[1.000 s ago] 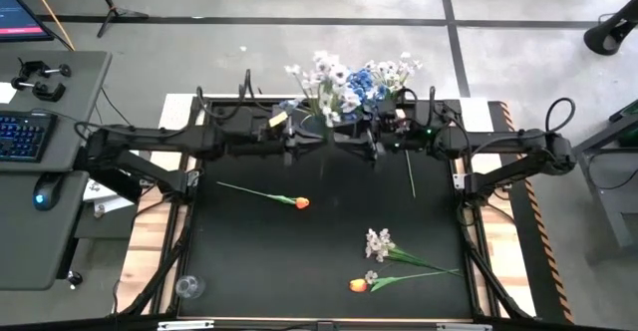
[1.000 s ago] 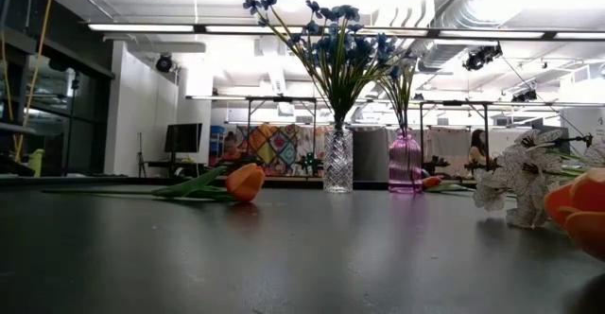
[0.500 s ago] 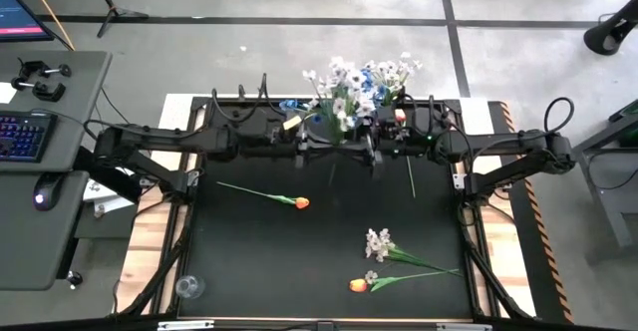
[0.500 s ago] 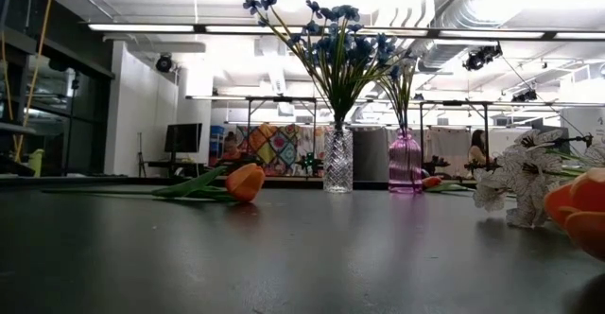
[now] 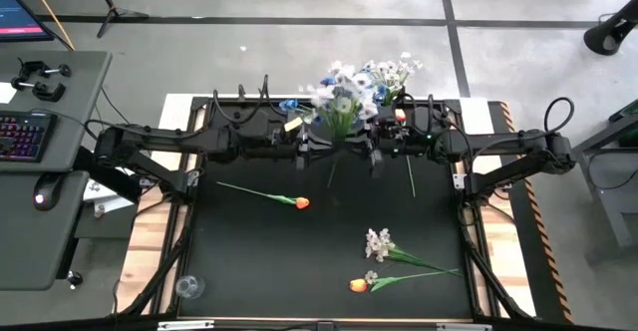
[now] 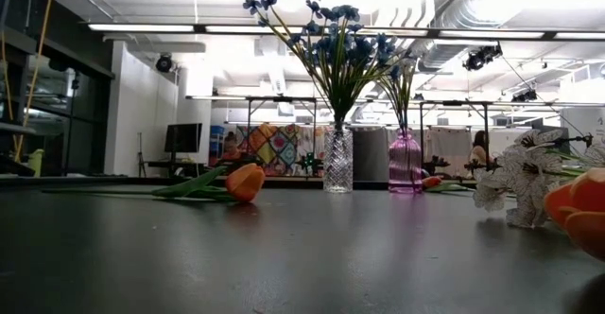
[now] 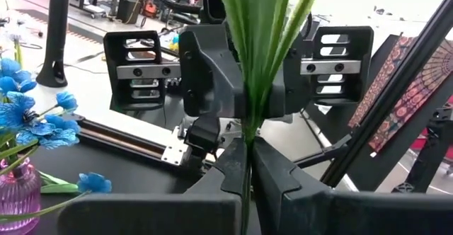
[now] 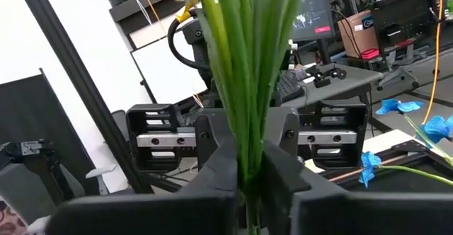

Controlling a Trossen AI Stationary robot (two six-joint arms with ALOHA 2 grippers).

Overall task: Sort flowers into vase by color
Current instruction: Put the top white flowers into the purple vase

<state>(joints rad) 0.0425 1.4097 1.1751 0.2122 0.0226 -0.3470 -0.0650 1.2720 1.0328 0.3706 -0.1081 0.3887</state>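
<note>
A white spray [image 5: 340, 96] with green stems is held up over the far middle of the table, between my two grippers. My left gripper [image 5: 325, 150] and my right gripper [image 5: 359, 150] face each other, both shut on its stems. Behind them a clear vase [image 6: 337, 159] holds blue flowers [image 6: 333, 40], and a pink vase [image 6: 405, 162] stands beside it. An orange tulip [image 5: 299, 202], a second white spray [image 5: 379, 241] and another orange tulip [image 5: 359, 284] lie flat on the black table. My left gripper pinches the spray's thin stem [image 7: 246, 144] between its two fingers, below where the green leaves fan out. The fingers come level from the table's left and lie across the stem. The spray stands roughly upright, head up, clear of the table. My right gripper pinches the bunched green stems [image 8: 248, 146] between its two fingers. It comes level from the table's right, across the stems, opposite the left gripper. The stem's lower end [image 5: 331, 174] hangs free below both grippers.
A loose green stem [image 5: 410, 176] lies on the table near the right arm. A small clear glass object [image 5: 189, 287] sits at the near left corner. A desk with keyboard and mouse [image 5: 40, 132] stands left of the table.
My left gripper has carried the white spray toward the table's right, up to my right gripper. The flower head has shifted right and a little nearer, and now stands above the spot where the two grippers meet. My right gripper now has the stems too.
</note>
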